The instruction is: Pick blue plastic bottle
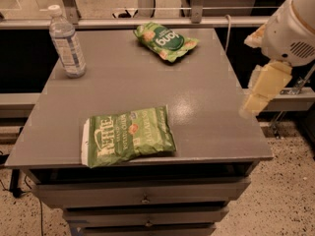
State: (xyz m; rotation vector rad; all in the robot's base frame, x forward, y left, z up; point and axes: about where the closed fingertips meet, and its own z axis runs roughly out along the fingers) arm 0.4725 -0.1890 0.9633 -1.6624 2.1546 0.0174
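The blue plastic bottle point(66, 43) is a small clear bottle with a white cap and a pale label. It stands upright at the far left corner of the grey table point(147, 82). My gripper point(261, 90) hangs off the table's right edge, pale yellow below the white arm point(290, 28). It is far from the bottle, about a table's width to the right, and holds nothing that I can see.
A green snack bag point(127, 135) lies flat near the front left of the table. A second green bag point(166, 41) lies at the far middle. Drawers point(142, 198) sit under the tabletop. A rail and a cable run behind the table.
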